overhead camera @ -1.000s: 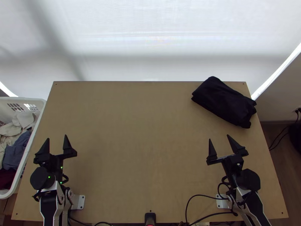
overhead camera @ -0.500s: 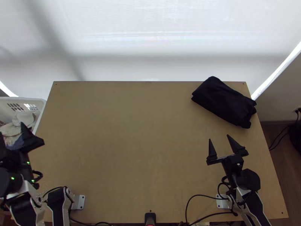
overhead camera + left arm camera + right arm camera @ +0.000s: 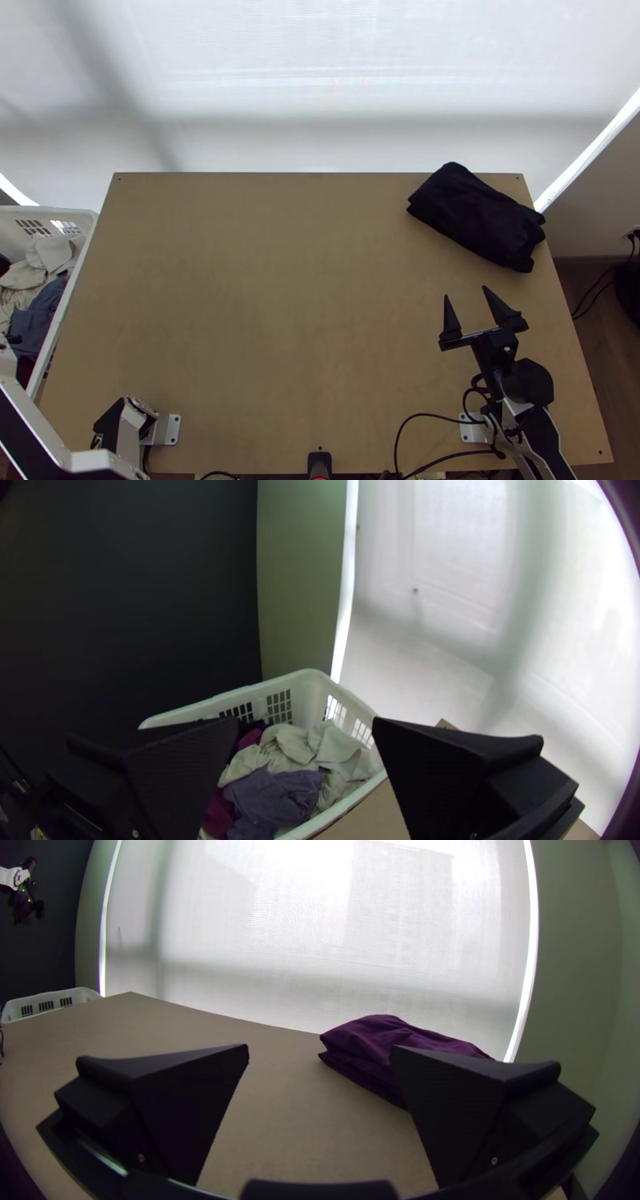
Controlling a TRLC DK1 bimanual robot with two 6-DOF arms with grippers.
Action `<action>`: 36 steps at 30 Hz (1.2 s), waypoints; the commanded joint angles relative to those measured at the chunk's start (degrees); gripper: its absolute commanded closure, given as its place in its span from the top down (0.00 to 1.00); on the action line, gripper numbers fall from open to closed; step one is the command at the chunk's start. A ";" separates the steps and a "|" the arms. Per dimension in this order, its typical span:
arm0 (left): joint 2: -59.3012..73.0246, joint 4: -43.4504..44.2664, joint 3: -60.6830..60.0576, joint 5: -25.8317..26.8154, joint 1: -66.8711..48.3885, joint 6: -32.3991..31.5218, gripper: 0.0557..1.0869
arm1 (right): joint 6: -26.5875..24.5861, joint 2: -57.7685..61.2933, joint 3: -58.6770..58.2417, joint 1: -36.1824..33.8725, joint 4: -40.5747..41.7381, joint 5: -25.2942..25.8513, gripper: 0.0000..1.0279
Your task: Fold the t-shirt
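Observation:
My right gripper [image 3: 466, 291] stands open over the table's right part, short of a dark folded cloth [image 3: 478, 216] at the back right corner. In the right wrist view the same cloth [image 3: 373, 1057] looks purple, a thick layered bundle beyond my right gripper [image 3: 320, 1053], nothing between the fingers. In the left wrist view my left gripper [image 3: 305, 728] is open, with a white basket [image 3: 227, 702] beyond it. Grey-blue cloth [image 3: 273, 797] and pale cloth [image 3: 290, 742] lie bunched inside; whether one is a t-shirt I cannot tell.
The basket [image 3: 80, 216] stands against the left edge of the wooden table [image 3: 304, 280]. Cables [image 3: 412, 416] cross the near edge beside the right arm's base. A pale blind [image 3: 320, 80] hangs behind the table.
My left arm has swung left from over the table's left part, out past its edge on the basket's side. The right arm and the dark folded cloth have stayed put.

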 commanded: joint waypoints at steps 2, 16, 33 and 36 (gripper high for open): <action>11.61 -2.75 5.89 3.14 5.22 0.59 0.95 | -1.07 -0.21 -0.60 0.16 -0.61 0.11 0.97; 61.79 -19.36 39.37 3.23 13.21 3.14 0.95 | -1.07 -0.12 -0.60 0.16 -0.61 0.11 0.97; 91.15 -22.09 62.84 3.14 14.18 7.98 0.95 | -1.07 -0.12 -0.60 0.16 -0.61 0.11 0.97; 95.46 -22.17 67.32 2.97 14.27 8.06 0.95 | -1.07 -0.21 -0.60 0.16 -0.61 0.11 0.97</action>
